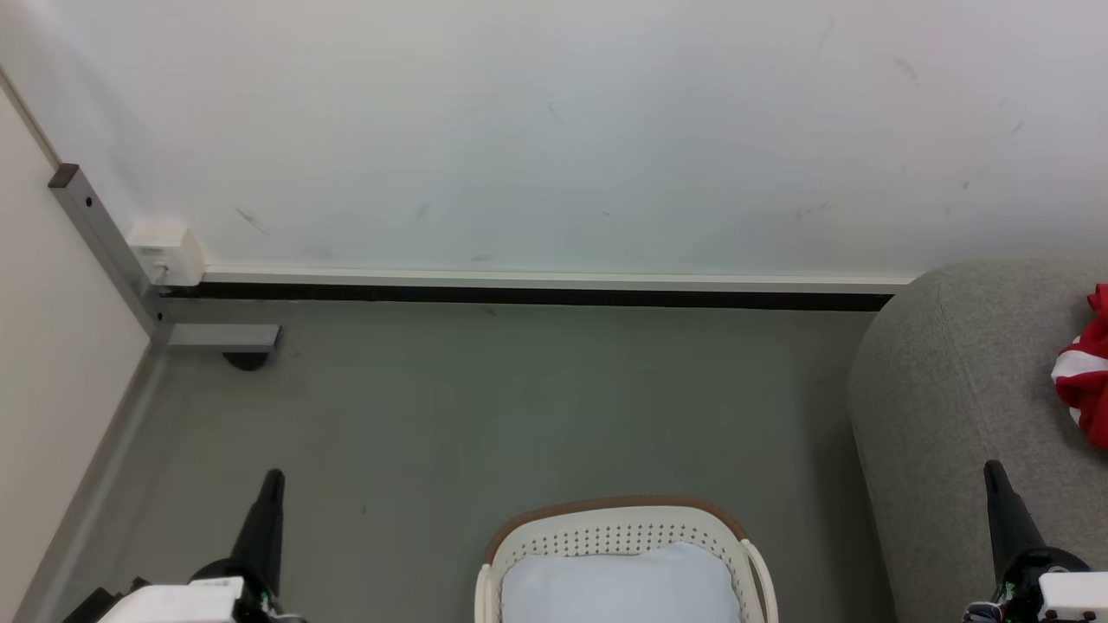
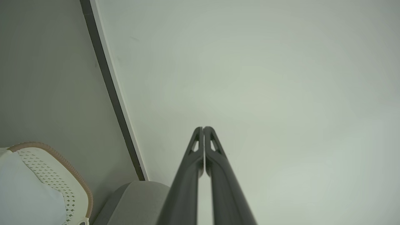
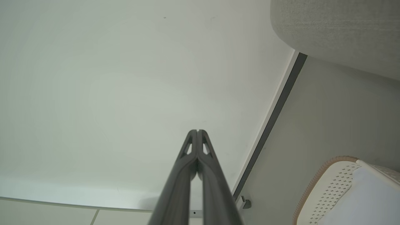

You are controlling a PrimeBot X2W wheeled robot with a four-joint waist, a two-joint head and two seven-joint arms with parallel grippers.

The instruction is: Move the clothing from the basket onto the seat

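Basket (image 1: pixel 623 528) on floor (image 1: pixel 519 407), wall (image 1: pixel 554 130) behind

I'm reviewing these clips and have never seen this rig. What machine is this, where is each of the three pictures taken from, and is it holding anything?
It is a two-armed wheeled robot. The head view looks down at the floor: left gripper lower left, right gripper lower right. The other two come from wrist cameras looking along each gripper's dark fingers, left and right. Both are shut and hold nothing. The basket stands on the floor, white lining inside, no red showing in the part visible. Red clothing lies on the grey seat at the right edge.
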